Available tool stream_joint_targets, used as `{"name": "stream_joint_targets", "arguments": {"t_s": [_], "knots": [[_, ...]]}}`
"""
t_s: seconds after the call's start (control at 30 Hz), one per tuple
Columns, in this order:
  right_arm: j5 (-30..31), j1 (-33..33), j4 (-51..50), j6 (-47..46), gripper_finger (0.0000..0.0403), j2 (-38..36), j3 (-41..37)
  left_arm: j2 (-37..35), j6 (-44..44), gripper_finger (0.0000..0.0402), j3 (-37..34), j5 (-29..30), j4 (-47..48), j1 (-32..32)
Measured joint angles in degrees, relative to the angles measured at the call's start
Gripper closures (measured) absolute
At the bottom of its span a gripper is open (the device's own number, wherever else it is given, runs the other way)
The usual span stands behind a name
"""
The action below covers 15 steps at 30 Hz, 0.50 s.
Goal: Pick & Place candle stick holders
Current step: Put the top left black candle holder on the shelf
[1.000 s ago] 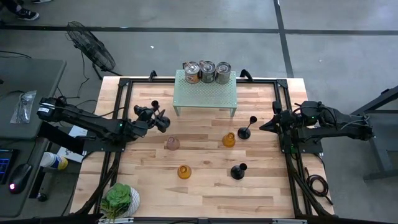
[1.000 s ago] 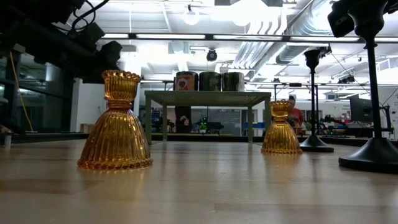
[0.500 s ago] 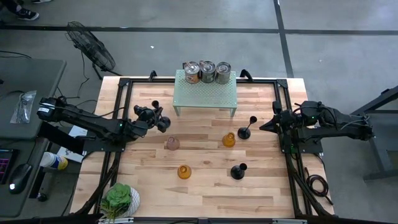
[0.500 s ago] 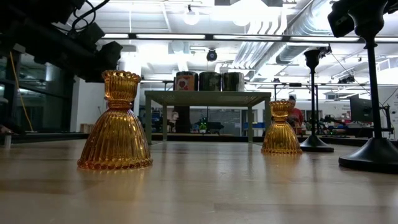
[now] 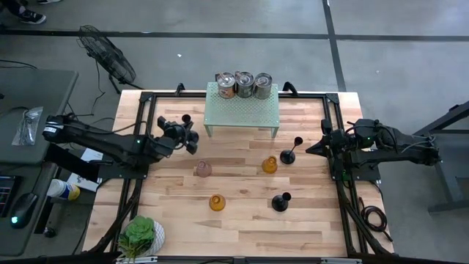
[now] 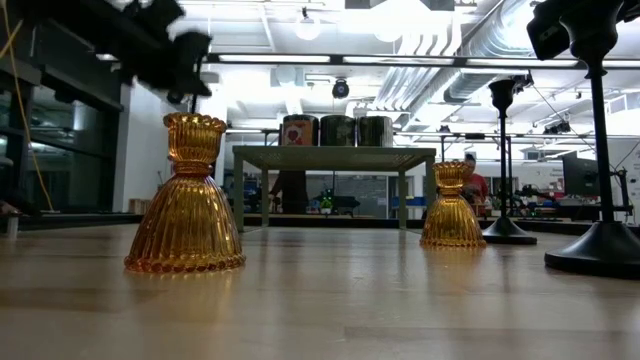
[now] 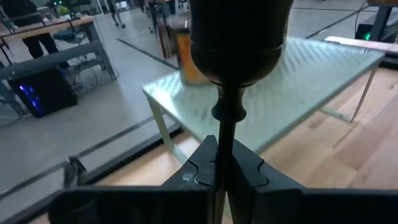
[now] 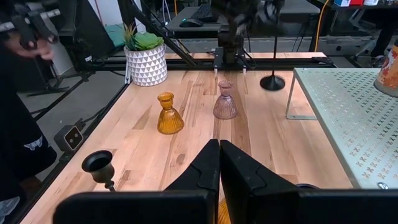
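Pale wood-plank table (image 5: 242, 220); left gripper (image 7: 225, 163) at nine o'clock clamps thin-stemmed matte black candle holder (image 7: 236, 50); right gripper (image 8: 219, 163) clenched, empty.

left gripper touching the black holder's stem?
Touching. Left wrist view: the left gripper is shut on the black holder, both fingers pressed against its thin stem with no gap.

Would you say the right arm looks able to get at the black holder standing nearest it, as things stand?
Probably yes. The right gripper waits, jaws shut, at the table's right edge, and the black holder stands just beside it with only bare wood between.
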<state>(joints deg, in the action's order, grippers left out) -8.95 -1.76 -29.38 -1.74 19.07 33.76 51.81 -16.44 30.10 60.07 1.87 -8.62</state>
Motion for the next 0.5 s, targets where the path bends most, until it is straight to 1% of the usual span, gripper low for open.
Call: {"name": "stream_joint_targets", "arguments": {"t_s": [0.17, 0.3, 0.43, 0.5], "knots": [[0.0, 0.0, 0.0, 0.0, 0.0399, 0.0, 0.0, -0.2, -2.3, 0.0396, 10.7, 2.3, 11.5, 0.0], [0.0, 0.0, 0.0, 0.0, 0.0399, 0.0, 0.0, 1.6, -2.1, 0.0396, 18.3, 4.8, 14.6, 0.0], [0.0, 0.0, 0.0, 0.0, 0.0399, 0.0, 0.0, 4.7, -1.9, 0.0396, 23.7, 5.1, 15.0, 0.2], [0.0, 0.0, 0.0, 0.0, 0.0399, 0.0, 0.0, 6.5, -1.8, 0.0396, 26.2, 4.9, 15.1, 1.5]]}}
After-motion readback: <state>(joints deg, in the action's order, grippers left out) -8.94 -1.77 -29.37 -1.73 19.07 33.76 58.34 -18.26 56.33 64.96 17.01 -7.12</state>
